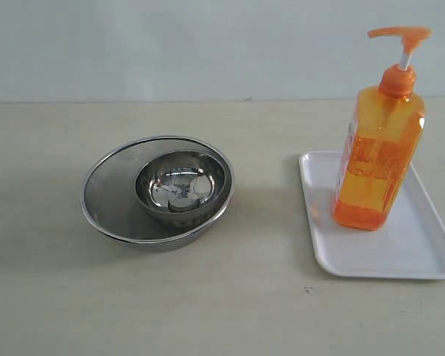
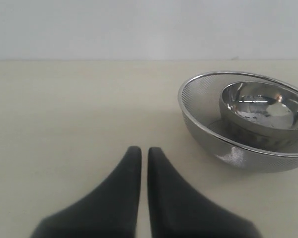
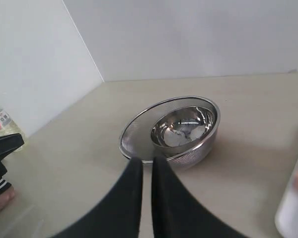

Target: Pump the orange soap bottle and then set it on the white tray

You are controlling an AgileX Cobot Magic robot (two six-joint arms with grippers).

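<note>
Nearest the wrist cameras, the left end effector is seen with its fingers pressed together and nothing between them, well above bare worktop. The right end effector is likewise closed and empty.

Further in, the white tray lies flat on the right of the worktop. The orange soap bottle is stood inside it, on the half nearer the steel bowls. Placement is therefore judged done; whether the pump has been worked cannot be told.

If a press is due, it is best given straight down on the pump head, along the stem. The body should be steadied by the other arm, since so tall a bottle on a narrow base is judged easy to tip. Any approach or retreat is best made from above, so the rim is not nudged.

The bottle's long axis is upright, with a slight lean in the exterior view. The white stem is shown extended, and the spout is pointed left, toward the mesh strainer and the steel bowl nested in it, well apart from the tray.
</note>
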